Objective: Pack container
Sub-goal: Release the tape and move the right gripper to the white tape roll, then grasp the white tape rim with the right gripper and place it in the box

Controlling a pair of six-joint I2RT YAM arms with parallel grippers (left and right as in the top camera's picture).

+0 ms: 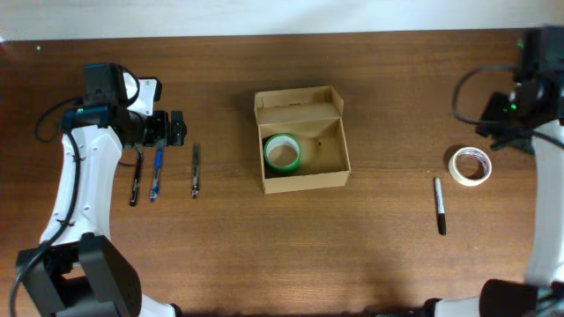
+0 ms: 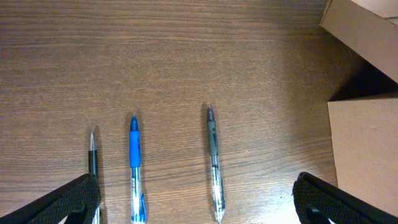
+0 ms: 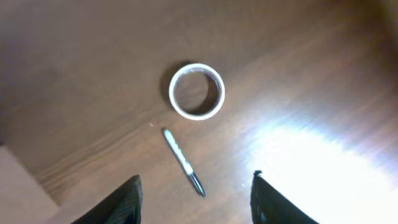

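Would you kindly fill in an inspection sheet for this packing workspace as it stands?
Surface: brown wooden table, no spills seen.
Job's things: open tan cardboard box at centre, green tape roll inside; black pen, blue pen, grey pen left; white tape roll, black marker right.
Clutter: nothing seen.
Grippers: left gripper open over the pens; right gripper half open near the white tape roll; both empty.
Cables: black cables loop beside both arms.
Surroundings: pale strip beyond the far edge.

The overhead camera looks straight down on the whole desk [image 1: 220, 255], sharing the pens [image 2: 134, 155] left of the box [image 1: 302, 141] with the close left wrist view, and the tape [image 3: 196, 91] right of it with the higher right wrist view.
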